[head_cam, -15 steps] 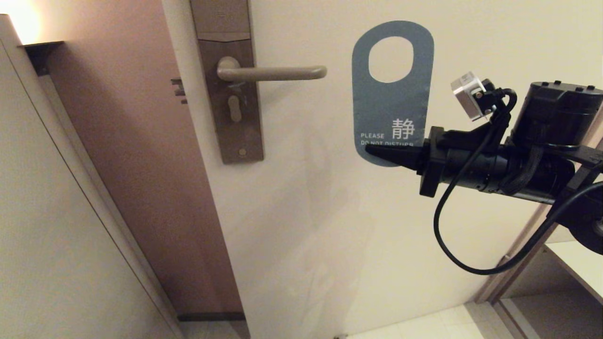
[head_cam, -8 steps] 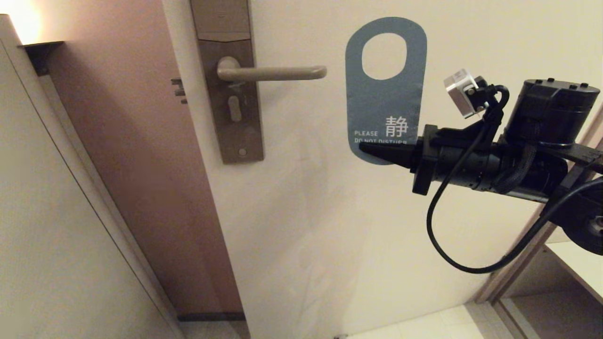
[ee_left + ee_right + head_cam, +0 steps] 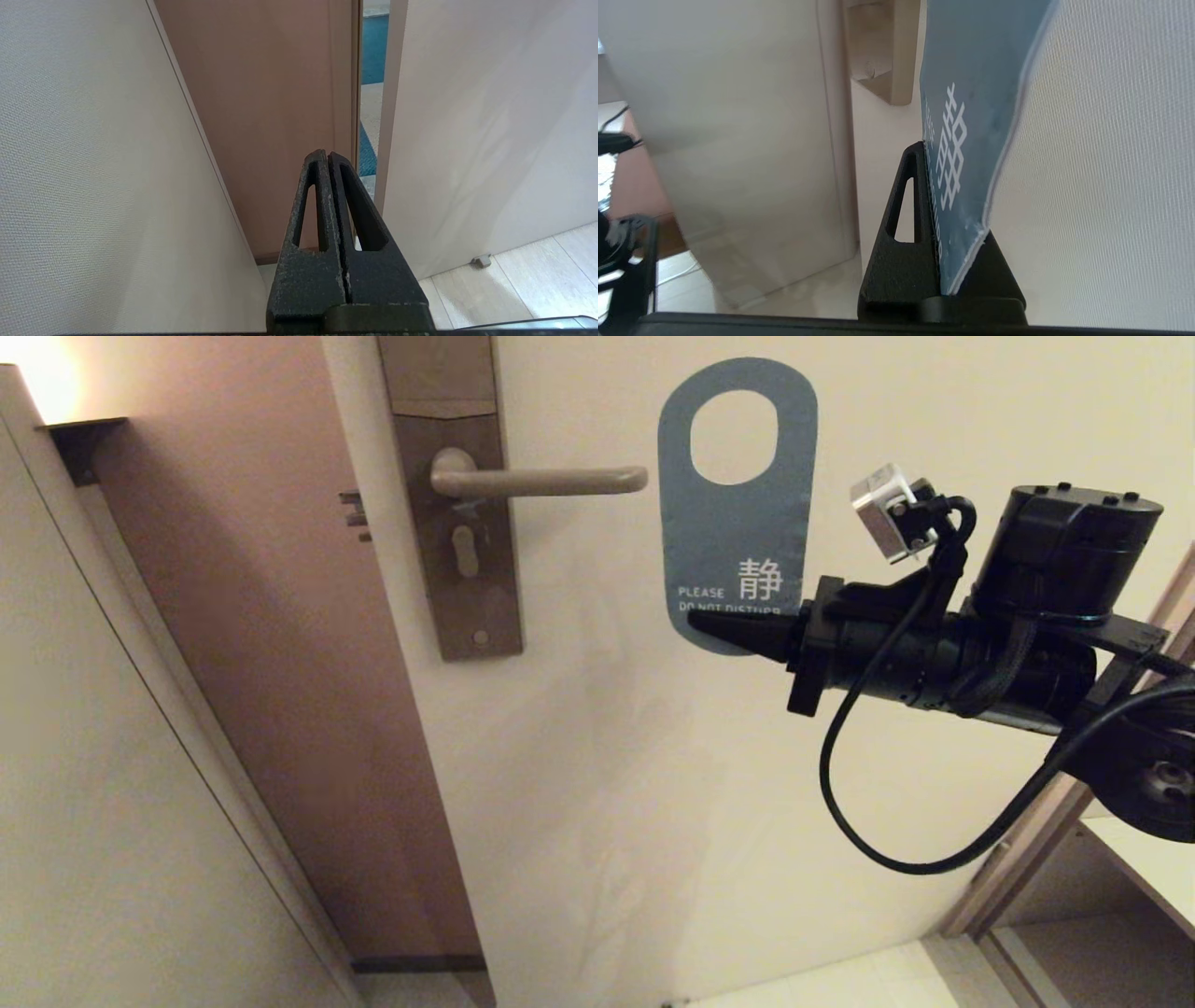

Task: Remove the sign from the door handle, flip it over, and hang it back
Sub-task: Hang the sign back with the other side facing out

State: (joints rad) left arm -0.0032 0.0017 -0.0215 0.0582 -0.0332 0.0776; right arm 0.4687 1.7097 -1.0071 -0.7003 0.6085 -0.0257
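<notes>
The sign point(image 3: 733, 537) is a teal card with its oval hole at the top and "PLEASE DO NOT DISTURB" facing me. It stands upright in the air just right of the free end of the door handle point(image 3: 551, 481), a beige lever on a brown lock plate. The sign is off the handle. My right gripper point(image 3: 695, 621) is shut on the sign's lower end, reaching in from the right. In the right wrist view the sign point(image 3: 966, 116) rises from between the black fingers point(image 3: 908, 210). My left gripper point(image 3: 327, 156) is shut and empty, low beside the door's edge.
The cream door point(image 3: 653, 784) fills the middle, its brown edge point(image 3: 280, 663) to the left with small latch bolts point(image 3: 355, 515). A pale wall point(image 3: 93, 803) stands far left. A black cable point(image 3: 840, 784) loops under my right arm. Pale floor tiles point(image 3: 840, 980) lie below.
My right gripper has carried the sign left and slightly up, bringing it close to the handle's free end. The left gripper's earlier state is not shown.
</notes>
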